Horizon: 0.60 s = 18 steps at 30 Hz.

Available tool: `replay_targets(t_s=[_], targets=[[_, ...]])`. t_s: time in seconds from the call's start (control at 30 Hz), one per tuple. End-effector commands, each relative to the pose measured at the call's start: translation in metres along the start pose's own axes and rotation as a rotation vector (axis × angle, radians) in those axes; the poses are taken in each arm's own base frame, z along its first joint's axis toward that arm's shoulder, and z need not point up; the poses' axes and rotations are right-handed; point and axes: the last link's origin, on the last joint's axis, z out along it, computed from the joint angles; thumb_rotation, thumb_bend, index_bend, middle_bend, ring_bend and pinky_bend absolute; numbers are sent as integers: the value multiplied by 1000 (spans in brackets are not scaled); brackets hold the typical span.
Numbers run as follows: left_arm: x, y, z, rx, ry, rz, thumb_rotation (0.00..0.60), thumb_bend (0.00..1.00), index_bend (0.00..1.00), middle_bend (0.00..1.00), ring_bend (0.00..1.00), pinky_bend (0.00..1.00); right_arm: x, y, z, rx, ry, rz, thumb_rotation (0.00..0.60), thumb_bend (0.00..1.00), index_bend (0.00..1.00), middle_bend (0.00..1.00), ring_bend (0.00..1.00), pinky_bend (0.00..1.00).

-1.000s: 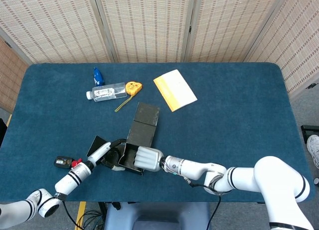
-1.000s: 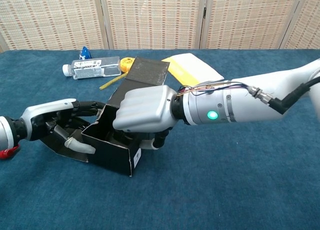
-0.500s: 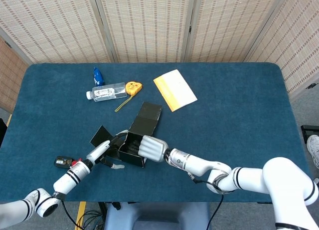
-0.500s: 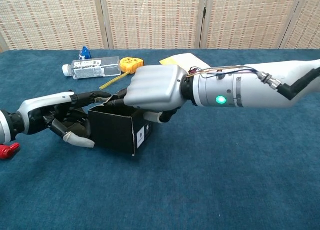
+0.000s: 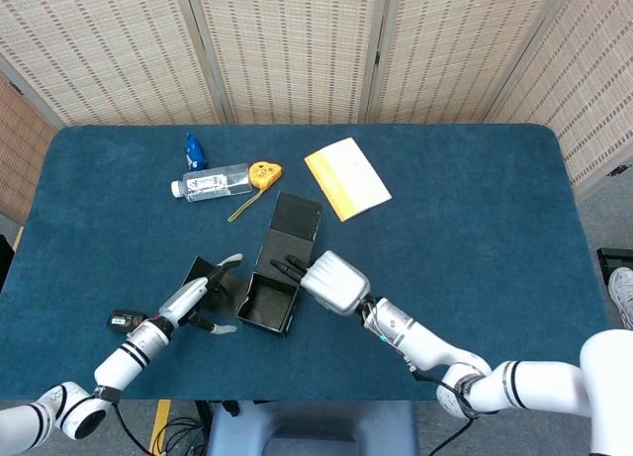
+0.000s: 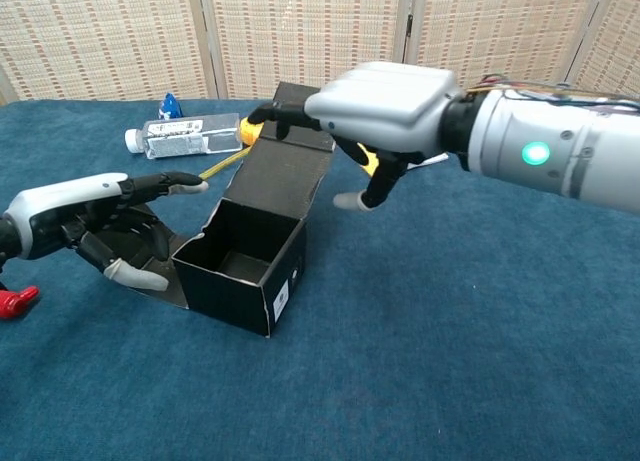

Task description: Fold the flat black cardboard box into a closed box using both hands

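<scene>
The black cardboard box (image 5: 269,303) (image 6: 243,269) stands on the blue table with its top open. Its lid flap (image 5: 296,218) (image 6: 287,169) leans back behind it, and a side flap (image 5: 202,272) lies out to the left. My right hand (image 5: 333,279) (image 6: 385,103) hovers above the box, fingers stretched toward the lid's upper edge, holding nothing. My left hand (image 5: 197,300) (image 6: 88,227) is beside the box's left wall over the side flap, fingers spread, gripping nothing that I can see.
A clear water bottle (image 5: 210,184) (image 6: 184,137), a blue object (image 5: 194,151) and a yellow tape measure (image 5: 263,173) (image 6: 250,130) lie behind the box. A yellow-and-white booklet (image 5: 346,178) sits at the back right. A small black and red device (image 5: 127,321) is near the front left edge.
My right hand has come out of the box and risen toward the lid. The box now rests upright with its top open. My left hand has drawn back to the left.
</scene>
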Motion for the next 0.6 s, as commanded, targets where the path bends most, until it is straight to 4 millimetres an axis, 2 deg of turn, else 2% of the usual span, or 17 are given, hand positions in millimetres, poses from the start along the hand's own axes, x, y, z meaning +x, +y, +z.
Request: replay_targets(t_s=[0.03,0.2,0.33,0.43,0.6], targets=[[8,2,-7,3,35,32,600,88,0,0,438,364,-5,7,-32,-112,-88,258,600,187,0,214,634,883],[18,8,-17,7,62,103,600,87,0,0,441,364,-23,0,-55,-230,-187,556,600,24,0,214,636,885],[25,11,-24,11,97,126,600,87,0,0,441,364,-39,-8,-65,-324,-227,787,600,0,0,165,638,892],[28,12,-27,15,113,123,600,87,0,0,441,364,-50,-16,-64,-373,-242,932,600,0,0,118,638,892],[32,14,-31,2,152,121,600,87,0,0,441,364,-65,-32,-50,-419,-221,1086,600,0,0,39,631,892]])
